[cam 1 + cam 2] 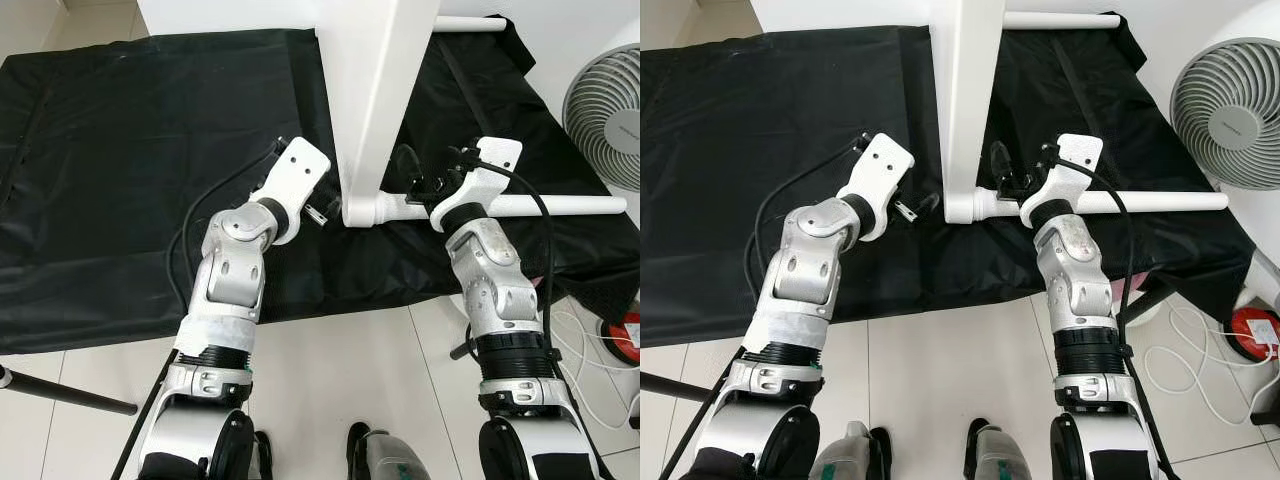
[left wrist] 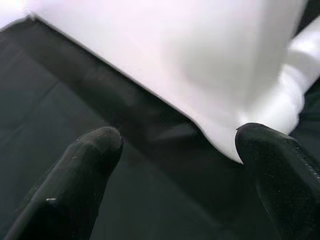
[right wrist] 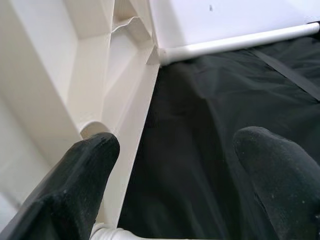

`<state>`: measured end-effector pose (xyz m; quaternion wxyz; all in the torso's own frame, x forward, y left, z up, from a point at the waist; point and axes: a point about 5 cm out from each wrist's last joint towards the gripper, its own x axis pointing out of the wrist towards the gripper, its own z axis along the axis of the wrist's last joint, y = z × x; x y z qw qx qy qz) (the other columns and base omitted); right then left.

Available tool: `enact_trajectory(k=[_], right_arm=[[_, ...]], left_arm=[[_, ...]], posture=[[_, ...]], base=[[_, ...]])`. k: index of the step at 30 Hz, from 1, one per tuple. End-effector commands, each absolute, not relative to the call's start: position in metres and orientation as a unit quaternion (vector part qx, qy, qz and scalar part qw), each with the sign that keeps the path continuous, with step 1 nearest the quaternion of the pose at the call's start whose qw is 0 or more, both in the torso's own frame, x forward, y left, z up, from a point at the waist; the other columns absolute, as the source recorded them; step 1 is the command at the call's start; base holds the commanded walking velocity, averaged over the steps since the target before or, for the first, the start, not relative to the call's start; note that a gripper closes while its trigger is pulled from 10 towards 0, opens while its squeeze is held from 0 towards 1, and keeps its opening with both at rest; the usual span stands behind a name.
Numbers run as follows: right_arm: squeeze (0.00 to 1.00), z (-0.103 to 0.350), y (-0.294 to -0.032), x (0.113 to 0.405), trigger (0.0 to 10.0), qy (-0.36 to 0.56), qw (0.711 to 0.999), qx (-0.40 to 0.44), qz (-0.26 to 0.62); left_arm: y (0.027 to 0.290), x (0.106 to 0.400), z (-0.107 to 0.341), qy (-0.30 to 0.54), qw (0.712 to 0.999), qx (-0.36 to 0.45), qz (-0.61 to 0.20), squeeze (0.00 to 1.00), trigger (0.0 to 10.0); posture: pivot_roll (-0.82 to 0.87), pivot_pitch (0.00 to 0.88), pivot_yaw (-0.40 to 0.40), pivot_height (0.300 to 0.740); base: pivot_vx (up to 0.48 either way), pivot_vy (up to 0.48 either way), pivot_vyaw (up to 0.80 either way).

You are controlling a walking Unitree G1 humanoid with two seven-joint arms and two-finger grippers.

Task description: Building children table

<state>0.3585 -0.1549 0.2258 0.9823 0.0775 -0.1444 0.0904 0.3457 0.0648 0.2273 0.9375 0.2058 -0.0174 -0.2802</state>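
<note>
The white children's table top (image 1: 375, 90) stands on its edge on a black cloth (image 1: 130, 150). Two white tube legs stick out to its right, a near leg (image 1: 560, 205) and a far leg (image 1: 470, 23). My left gripper (image 1: 320, 212) is open just left of the panel's lower corner (image 2: 225, 135), with one black finger (image 2: 85, 165) on each side of the gap. My right gripper (image 1: 412, 175) is open above the near leg where it joins the panel. It faces the ribbed underside (image 3: 90, 75), with one finger (image 3: 80, 175) next to a round socket.
A white fan (image 1: 610, 115) stands at the right edge of the cloth. White cables and a red object (image 1: 628, 335) lie on the tiles beside my right arm. A black pole (image 1: 70, 395) lies on the floor at the lower left.
</note>
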Motion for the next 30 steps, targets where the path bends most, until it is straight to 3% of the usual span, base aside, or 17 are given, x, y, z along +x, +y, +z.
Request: enact_trajectory(k=[1,8,12,15,23,30], right_arm=[[0.0,0.227,-0.152,0.361,10.0,-0.151,0.982,0.078,0.081],[0.0,0.236,-0.147,0.375,10.0,-0.16,0.983,0.086,0.04],[0.0,0.238,-0.143,0.378,10.0,-0.164,0.982,0.088,0.035],[0.0,0.237,-0.146,0.379,10.0,-0.166,0.982,0.087,0.022],[0.0,0.236,-0.15,0.387,10.0,-0.168,0.983,0.071,-0.025],[0.0,0.241,-0.146,0.397,10.0,-0.158,0.983,0.064,-0.062]], left_arm=[[0.082,0.351,0.229,-0.065,0.975,0.203,-0.059,0.0,10.0],[0.08,0.354,0.21,-0.06,0.964,0.243,-0.09,0.0,10.0],[0.1,0.364,0.195,-0.041,0.959,0.273,-0.065,0.0,10.0],[0.126,0.376,0.194,-0.013,0.973,0.227,-0.023,0.0,10.0],[0.157,0.393,0.203,0.002,0.99,0.137,0.036,0.0,10.0],[0.161,0.406,0.231,-0.028,0.995,0.087,0.051,0.0,10.0]], posture=[[-0.07,0.15,0.025,0.74],[-0.07,0.158,0.033,0.74],[-0.08,0.153,0.046,0.74],[-0.08,0.151,0.06,0.74],[-0.09,0.154,0.074,0.74],[-0.09,0.156,0.076,0.74]], base=[[0.0,0.0,0.0],[0.0,0.0,0.0],[0.0,0.0,0.0],[0.0,0.0,0.0],[0.0,0.0,0.0],[0.0,0.0,0.0]])
